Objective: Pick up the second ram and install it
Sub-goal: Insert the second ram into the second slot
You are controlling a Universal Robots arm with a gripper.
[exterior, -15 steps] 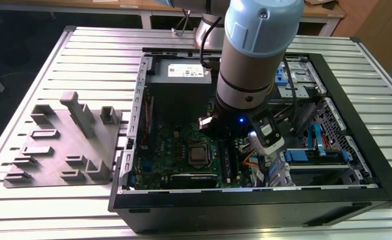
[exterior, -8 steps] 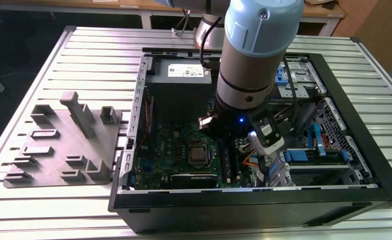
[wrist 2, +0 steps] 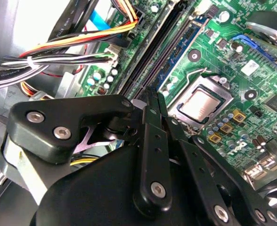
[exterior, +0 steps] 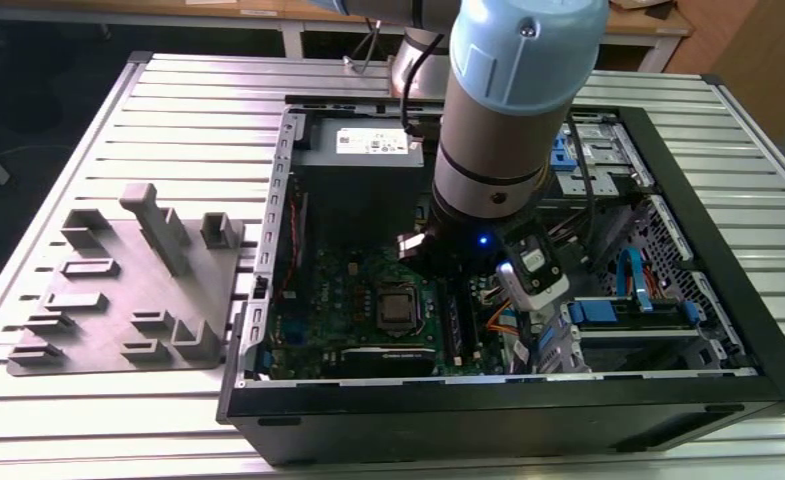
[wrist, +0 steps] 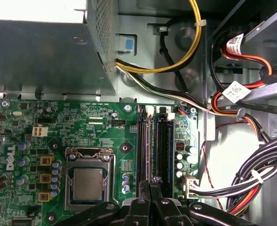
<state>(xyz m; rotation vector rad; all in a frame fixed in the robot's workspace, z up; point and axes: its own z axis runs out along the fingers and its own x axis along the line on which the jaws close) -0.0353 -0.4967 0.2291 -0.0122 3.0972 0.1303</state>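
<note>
The second ram, a thin dark memory stick (wrist: 150,141), appears to stand on edge among the long black plastic slots (wrist: 161,141), straight ahead of your tool (wrist: 152,182). Its fingers are narrow, nearly together; you cannot tell whether they pinch the stick.

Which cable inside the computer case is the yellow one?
The cable arching from a corner of the metal box, held by a white tie; its neighbours are black, red or white.
</note>
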